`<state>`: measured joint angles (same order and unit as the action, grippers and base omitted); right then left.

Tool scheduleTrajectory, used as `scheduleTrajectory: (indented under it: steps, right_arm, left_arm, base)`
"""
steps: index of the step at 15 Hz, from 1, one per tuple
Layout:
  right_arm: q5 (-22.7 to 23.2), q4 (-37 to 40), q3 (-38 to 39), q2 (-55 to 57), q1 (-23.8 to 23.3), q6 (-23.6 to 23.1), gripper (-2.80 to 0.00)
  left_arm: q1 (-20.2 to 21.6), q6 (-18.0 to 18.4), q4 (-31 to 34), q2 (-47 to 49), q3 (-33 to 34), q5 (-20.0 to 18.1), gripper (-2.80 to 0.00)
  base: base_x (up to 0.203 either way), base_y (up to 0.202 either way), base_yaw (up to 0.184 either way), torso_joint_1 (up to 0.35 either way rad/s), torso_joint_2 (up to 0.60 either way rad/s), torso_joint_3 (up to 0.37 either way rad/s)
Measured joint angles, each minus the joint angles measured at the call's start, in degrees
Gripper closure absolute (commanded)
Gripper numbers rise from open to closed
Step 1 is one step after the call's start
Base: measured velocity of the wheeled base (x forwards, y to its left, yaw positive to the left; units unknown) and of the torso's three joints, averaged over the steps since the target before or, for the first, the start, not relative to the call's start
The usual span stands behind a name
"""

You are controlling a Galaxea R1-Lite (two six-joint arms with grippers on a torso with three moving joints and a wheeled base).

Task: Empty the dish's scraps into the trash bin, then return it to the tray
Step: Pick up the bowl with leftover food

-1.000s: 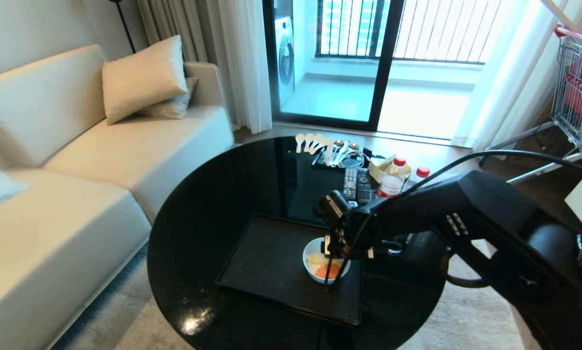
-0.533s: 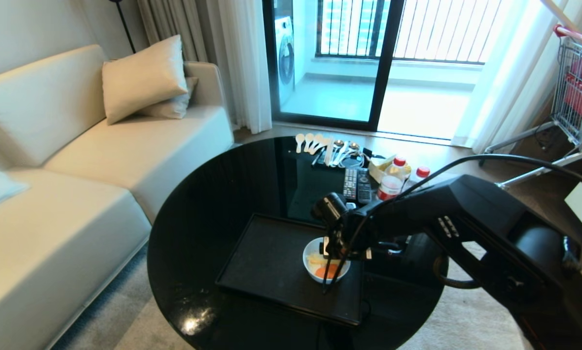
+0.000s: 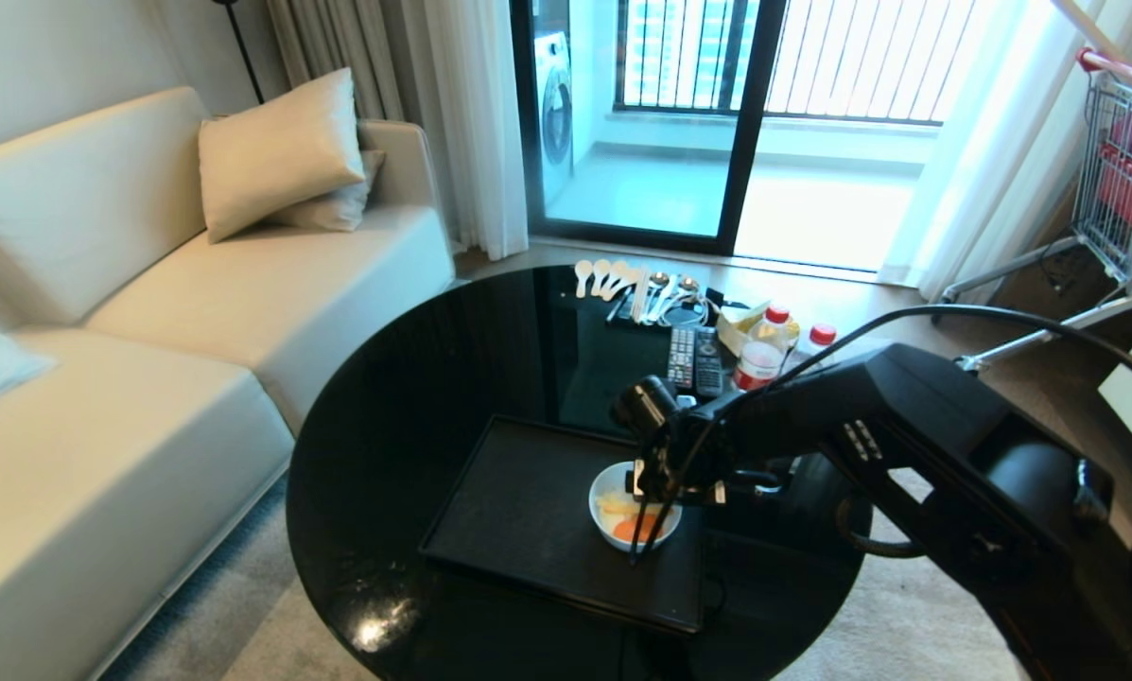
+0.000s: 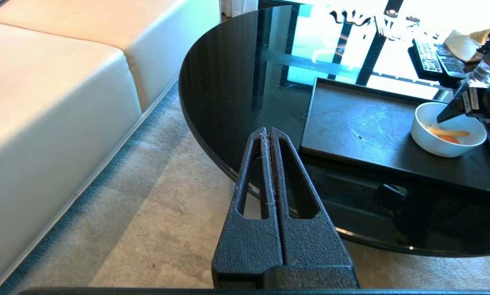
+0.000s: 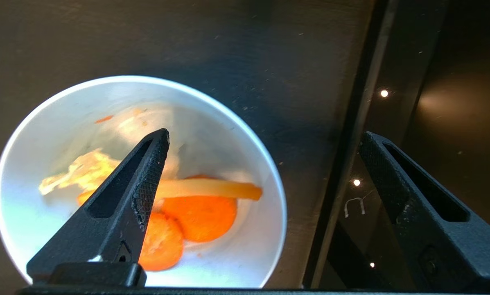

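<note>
On the tray (image 3: 528, 511) | glossy white dish (image 3: 609, 492), orange-yellow scraps (image 5: 195, 205) | right tool (image 5: 265, 139) spread wide | left tool (image 4: 268, 133) clenched

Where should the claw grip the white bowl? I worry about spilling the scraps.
Grip the rim of the bowl on its side nearest the tray's edge, coming from above. The open right claw already straddles that wall, one finger inside. The bowl sits upright, its rim exposed.

I'm seeing the dish (image 3: 634, 518) sitting on the tray (image 3: 518, 515) at its 3 o'clock edge, scraps (image 3: 634, 525) lying inside, remotes (image 3: 695, 359) lying toward 12 o'clock.
</note>
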<state>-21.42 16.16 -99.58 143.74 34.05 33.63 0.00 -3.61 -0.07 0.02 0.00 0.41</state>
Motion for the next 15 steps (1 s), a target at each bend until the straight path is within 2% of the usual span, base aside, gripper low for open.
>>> scheduleTrajectory:
  steps: [6,7,15]
  right_arm:
    - [0.0,0.0,0.0,0.5,-0.9,0.0,-2.80]
    - [0.0,0.0,0.0,0.6,-0.9,0.0,0.00]
    - [0.1,0.2,-0.8,1.4,-0.7,-0.1,0.00]
  left_arm:
    - [0.0,0.0,0.0,0.0,0.0,0.0,0.00]
    - [0.0,0.0,0.0,0.0,0.0,0.0,0.00]
    - [0.0,0.0,0.0,0.0,0.0,0.0,0.00]
  base:
    - [0.000,0.000,0.000,0.000,0.00,0.000]
    - [0.000,0.000,0.000,0.000,0.00,0.000]
    - [0.000,0.000,0.000,0.000,0.00,0.000]
